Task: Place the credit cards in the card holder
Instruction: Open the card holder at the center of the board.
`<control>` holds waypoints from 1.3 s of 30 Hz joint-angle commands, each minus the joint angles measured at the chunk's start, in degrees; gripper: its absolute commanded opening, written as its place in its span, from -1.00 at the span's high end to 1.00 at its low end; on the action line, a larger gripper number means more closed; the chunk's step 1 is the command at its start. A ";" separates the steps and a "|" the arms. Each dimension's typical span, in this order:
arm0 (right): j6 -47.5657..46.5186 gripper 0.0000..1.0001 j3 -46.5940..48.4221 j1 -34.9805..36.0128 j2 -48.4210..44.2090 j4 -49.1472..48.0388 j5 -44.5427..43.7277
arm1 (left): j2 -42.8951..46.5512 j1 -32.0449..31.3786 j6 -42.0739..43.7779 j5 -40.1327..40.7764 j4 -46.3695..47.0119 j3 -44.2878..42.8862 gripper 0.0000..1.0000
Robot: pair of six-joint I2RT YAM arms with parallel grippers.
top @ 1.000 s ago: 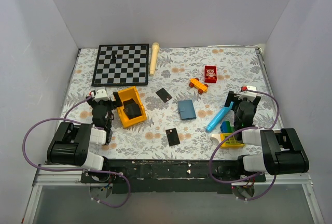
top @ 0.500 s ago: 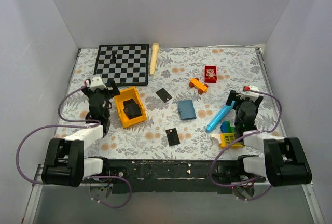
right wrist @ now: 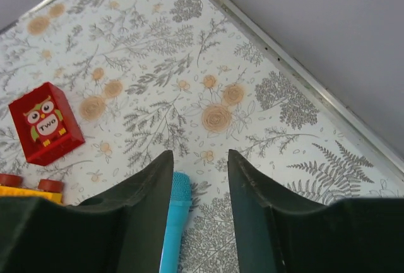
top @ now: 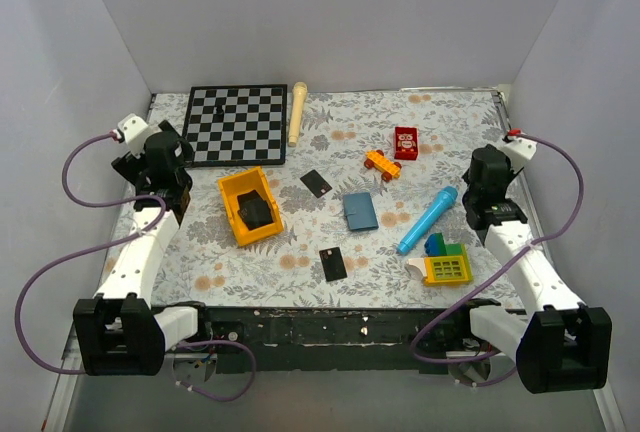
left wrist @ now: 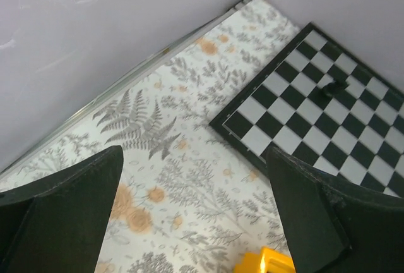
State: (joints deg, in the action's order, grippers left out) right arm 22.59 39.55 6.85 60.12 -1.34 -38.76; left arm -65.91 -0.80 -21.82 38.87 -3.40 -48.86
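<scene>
The left gripper [left wrist: 192,153] hangs over the far left part of the table [top: 300,252] with its fingers spread wide and nothing between them. Under it are only the flowered cloth, much of the chessboard and a corner of the yellow bin. The right gripper [right wrist: 199,159] hangs over the far right side. Its fingers stand closer together with a clear gap, and they hold nothing. Below them is the tip of the blue tube [right wrist: 173,222], and the red box [right wrist: 44,131] lies further off.

I judge that the task is at its very start, the reach for a first card. Both credit cards lie flat on the table, well apart from both grippers: one card [top: 316,183] just behind the card holder [top: 360,211], the other card [top: 333,263] in front of it and near the table's front edge.

The card holder is in the middle of the table and seems closed; no card shows in it. The next move probably calls for one arm to come in to the middle and go down low over a card. A thin card flat on the cloth is hard to pinch, so the fingers must take it at an edge. The holder will likely need opening too.

The yellow bin [top: 232,202] stands left of the cards and holds one dark thing; I cannot tell what it is.
</scene>
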 commanded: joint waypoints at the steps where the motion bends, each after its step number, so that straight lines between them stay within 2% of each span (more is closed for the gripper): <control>1: 1.94 0.05 3.60 -0.35 -0.08 10.23 0.42 | 0.43 0.62 -1.12 -2.03 -11.10 -3.08 -0.96; 2: 0.89 -0.14 3.60 -0.35 -0.35 9.44 2.71 | 0.78 0.62 -1.03 -4.13 -11.02 -3.60 -0.96; 3: 0.18 -0.42 3.69 -0.26 -0.44 8.65 5.34 | 1.13 0.62 -1.72 -6.16 -11.19 -4.04 -0.96; 4: 0.17 -0.59 4.39 -0.26 -0.35 9.07 8.32 | 1.66 0.62 -2.51 -8.18 -11.19 -4.22 -0.96; 7: 2.10 -0.73 8.07 0.52 1.05 13.46 15.97 | 2.80 0.62 -3.15 -16.51 -10.49 -5.71 -0.96; 8: 2.37 -0.74 9.74 1.57 1.92 15.39 18.09 | 2.54 0.10 -0.18 -21.86 -10.23 -6.94 -0.96; 9: 2.11 -0.74 11.32 2.89 2.98 16.97 20.46 | 1.84 -1.21 1.59 -23.21 -10.92 -8.25 -0.97; 13: -0.18 -0.72 14.85 10.80 7.55 19.10 30.82 | -1.41 -16.48 3.46 -19.45 -15.93 -13.62 -0.96; 14: 0.08 -0.69 15.20 11.60 8.69 19.01 35.73 | -1.68 -19.39 2.41 -20.75 -15.94 -13.72 -0.96; 16: 0.00 -0.51 14.33 12.39 10.80 16.91 46.80 | -1.94 -23.35 -1.53 -25.75 -15.68 -12.58 -0.96; 19: -1.22 -0.47 12.75 13.80 14.23 15.76 54.65 | -3.43 -29.15 -5.41 -30.96 -14.01 -9.86 -0.96; 24: -2.73 -0.47 11.61 15.82 19.41 16.20 57.40 | -8.26 -39.09 -7.96 -29.73 -12.95 -8.09 -0.96; 28: -2.38 -0.47 10.55 16.35 23.63 14.09 59.42 | -11.51 -43.49 -10.25 -30.17 -11.46 -7.65 -0.96; 33: -1.41 -0.44 10.02 16.88 26.45 12.68 55.47 | -13.54 -45.08 -11.75 -30.87 -10.58 -7.65 -0.96; 39: -1.05 -0.53 9.49 16.88 27.94 11.28 51.15 | -13.72 -45.26 -11.14 -30.70 -10.31 -7.56 -0.96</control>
State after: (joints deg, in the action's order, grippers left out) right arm 21.15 49.04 23.55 87.07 13.08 14.79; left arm -80.27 -45.89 -32.64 8.27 -14.66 -56.60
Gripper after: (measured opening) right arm 0.756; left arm 0.981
